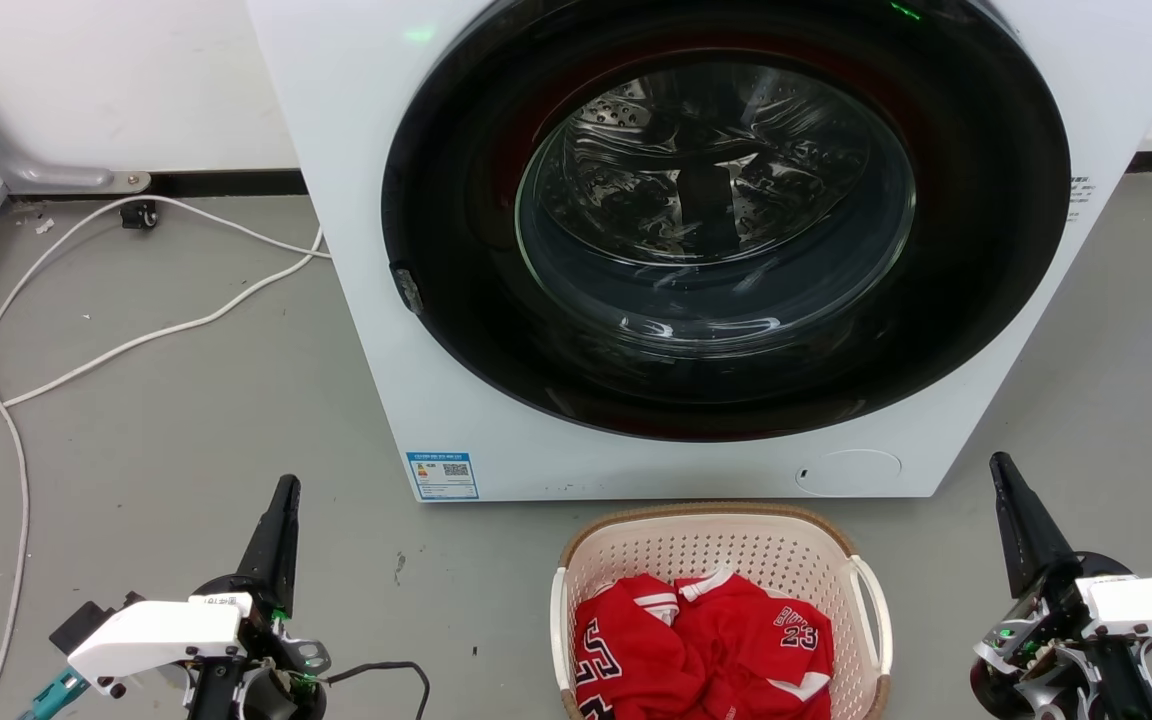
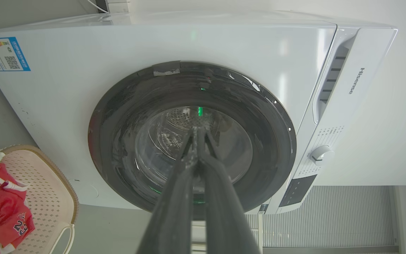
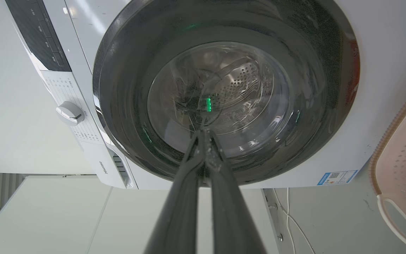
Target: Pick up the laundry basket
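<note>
Find the laundry basket (image 1: 736, 548) at six o'clock on the floor (image 1: 186, 420). Expect light, stiff plastic; take the white loop handles (image 1: 880, 612) at three and nine. See left pincer (image 1: 286, 495) at eight, right pincer (image 1: 1002, 475) at four, both pressed together, empty.

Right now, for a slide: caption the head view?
Laundry basket with red jerseys before the washing machine; left fingers and right fingers shut, apart from it.
</note>
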You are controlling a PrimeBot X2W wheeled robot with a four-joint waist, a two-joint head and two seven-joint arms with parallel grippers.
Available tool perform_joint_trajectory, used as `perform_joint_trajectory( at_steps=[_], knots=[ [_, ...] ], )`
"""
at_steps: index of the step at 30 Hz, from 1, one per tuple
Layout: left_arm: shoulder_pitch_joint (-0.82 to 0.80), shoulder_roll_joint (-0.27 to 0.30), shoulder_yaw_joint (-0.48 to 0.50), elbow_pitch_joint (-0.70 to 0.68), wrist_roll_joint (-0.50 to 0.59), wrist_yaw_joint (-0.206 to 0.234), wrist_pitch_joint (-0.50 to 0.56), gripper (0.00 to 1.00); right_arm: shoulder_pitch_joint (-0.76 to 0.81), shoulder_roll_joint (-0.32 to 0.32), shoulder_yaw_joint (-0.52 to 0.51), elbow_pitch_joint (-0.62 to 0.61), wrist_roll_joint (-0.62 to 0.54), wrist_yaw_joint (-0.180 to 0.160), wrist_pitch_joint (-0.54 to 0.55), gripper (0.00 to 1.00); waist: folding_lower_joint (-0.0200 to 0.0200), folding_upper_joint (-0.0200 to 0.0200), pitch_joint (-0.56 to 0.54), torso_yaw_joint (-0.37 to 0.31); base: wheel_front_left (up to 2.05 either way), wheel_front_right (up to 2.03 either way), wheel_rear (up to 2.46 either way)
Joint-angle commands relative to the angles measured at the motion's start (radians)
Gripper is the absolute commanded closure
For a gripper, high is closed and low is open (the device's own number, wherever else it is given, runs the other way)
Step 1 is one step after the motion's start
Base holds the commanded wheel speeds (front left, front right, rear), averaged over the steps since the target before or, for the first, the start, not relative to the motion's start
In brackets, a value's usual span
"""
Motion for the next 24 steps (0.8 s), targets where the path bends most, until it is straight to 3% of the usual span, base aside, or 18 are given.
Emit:
perform_joint_trajectory(
  at_steps=[1, 22, 23, 24],
  knots=[
    [-0.006, -0.001, 0.002, 0.0, 0.0, -0.002, 0.002, 1.0, -0.011, -0.003, 0.0, 0.0, 0.004, 0.0, 0.001, 1.0, 0.0, -0.0001, 0.0, 0.0, 0.0, 0.0, 0.0],
    [-0.006, -0.001, 0.002, 0.0, 0.0, -0.002, 0.002, 1.0, -0.011, -0.003, 0.0, 0.0, 0.004, 0.0, 0.001, 1.0, 0.0, -0.0001, 0.0, 0.0, 0.0, 0.0, 0.0],
    [0.002, 0.0, -0.001, 0.003, 0.0, 0.0, -0.002, 0.0, 0.002, 0.0, 0.001, 0.003, -0.001, 0.0, -0.001, 0.0, 0.0, -0.0001, 0.0, 0.0, 0.0, 0.0, 0.0],
    [0.005, -0.001, -0.002, 0.009, 0.0, 0.0, -0.002, 0.0, 0.006, 0.001, 0.001, 0.009, -0.001, 0.0, -0.001, 0.0, 0.0, -0.0001, 0.0, 0.0, 0.0, 0.0, 0.0]
  ],
)
